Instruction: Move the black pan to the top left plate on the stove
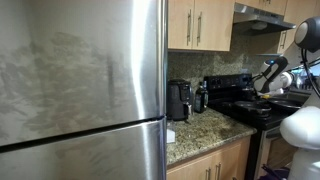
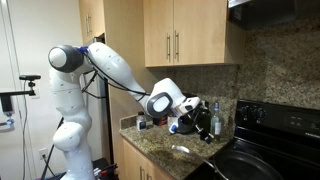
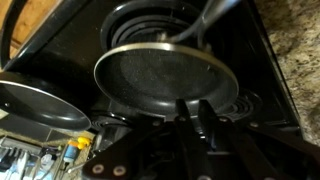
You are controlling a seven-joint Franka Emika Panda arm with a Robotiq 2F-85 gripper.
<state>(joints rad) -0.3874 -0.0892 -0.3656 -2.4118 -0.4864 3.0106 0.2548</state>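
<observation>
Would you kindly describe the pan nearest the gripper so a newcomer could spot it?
On the black stove, two round pans sit side by side. The pan meant lies mid-picture in the wrist view, ahead of the gripper; its neighbour is cut off at the left edge.

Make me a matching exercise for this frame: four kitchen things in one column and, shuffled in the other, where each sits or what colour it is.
Things:
1. fridge
2. coffee maker
3. cabinets
4. stove

Places or colours:
a. sitting on the counter
b. under the hood
c. light wood, on the wall above the counter
d. silver, filling the left of the picture

Pairs: 1-d, 2-a, 3-c, 4-b.
</observation>
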